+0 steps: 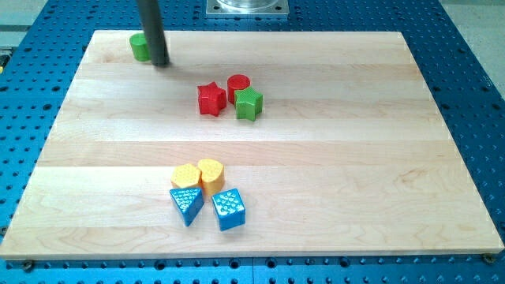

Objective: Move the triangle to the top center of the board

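Note:
The blue triangle lies near the view's bottom, left of centre, on the wooden board. It is close to a blue cube on its right and touches a yellow hexagon above it. A yellow heart sits beside the hexagon. My tip is at the board's top left, far from the triangle, just right of a green cylinder that the rod partly hides.
A red star, a red cylinder and a green star cluster near the top centre. A metal mount stands past the board's top edge. A blue perforated table surrounds the board.

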{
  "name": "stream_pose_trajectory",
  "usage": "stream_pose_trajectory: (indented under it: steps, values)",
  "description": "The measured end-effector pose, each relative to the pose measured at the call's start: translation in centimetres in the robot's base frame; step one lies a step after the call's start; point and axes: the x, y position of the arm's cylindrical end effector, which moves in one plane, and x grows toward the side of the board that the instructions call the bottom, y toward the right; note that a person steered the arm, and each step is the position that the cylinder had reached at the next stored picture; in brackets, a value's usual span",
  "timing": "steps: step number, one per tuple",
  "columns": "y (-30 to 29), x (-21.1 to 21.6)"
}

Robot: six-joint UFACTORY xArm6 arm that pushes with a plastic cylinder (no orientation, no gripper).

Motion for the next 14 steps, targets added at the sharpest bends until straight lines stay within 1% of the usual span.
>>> stream_pose_trajectory:
  steps: [1,2,3,4,5,6,7,8,9,10,11,14]
  values:
    - [-5.3,0.0]
    - [-3.2,8.8]
    - [-3.0,22.1]
    - [-0.3,33.1]
    - [6.8,35.0]
    - [13.2,34.9]
    - [16.4,34.8]
    - [15.9,34.8]
    - [10.8,34.7]
    - [8.6,30.5]
    - [7.5,26.9]
    - [7.5,13.0]
